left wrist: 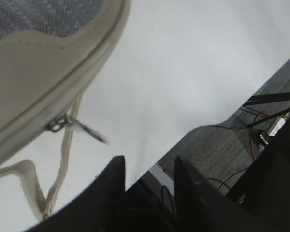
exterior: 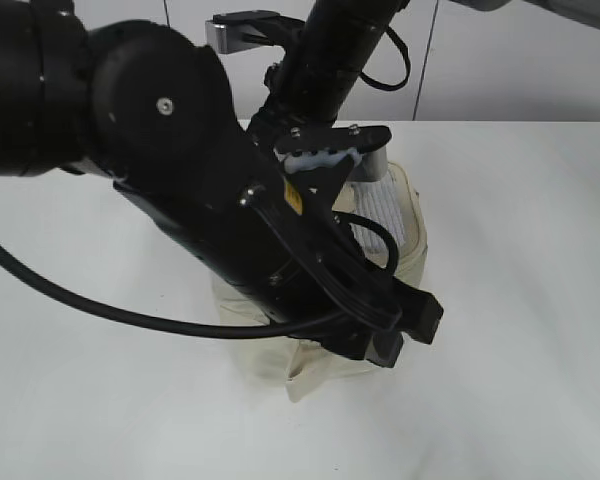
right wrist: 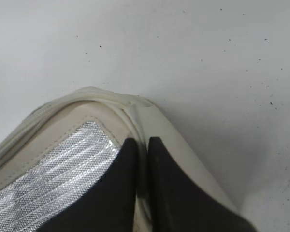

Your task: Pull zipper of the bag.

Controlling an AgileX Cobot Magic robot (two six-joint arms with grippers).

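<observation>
Sitting on the white table [exterior: 520, 300], the bag [exterior: 405, 265] is a small boxy cream fabric case, largely hidden in the exterior view behind the left arm [exterior: 200, 190]; its contents cannot be seen from any camera. No brand or readable writing shows on the bag; only a small yellow sticker [exterior: 292, 203] appears on the arm, too small to read. The left wrist view shows what the exterior view hides: the zipper [left wrist: 53, 104] running along the bag's rim, a silver pull tab [left wrist: 89, 130] sticking out from it over the table, blurred, and a loose cream strap [left wrist: 63, 164] hanging below. The left gripper [left wrist: 147, 186] has its jaws standing apart with nothing between them, just beside the tab but not touching it. The right wrist view shows the silvery mesh panel [right wrist: 53, 179] on the bag's top and the rounded corner seam. There the right gripper [right wrist: 142, 186] has its jaws drawn nearly together, pinching the cream rim of the bag at that corner.
</observation>
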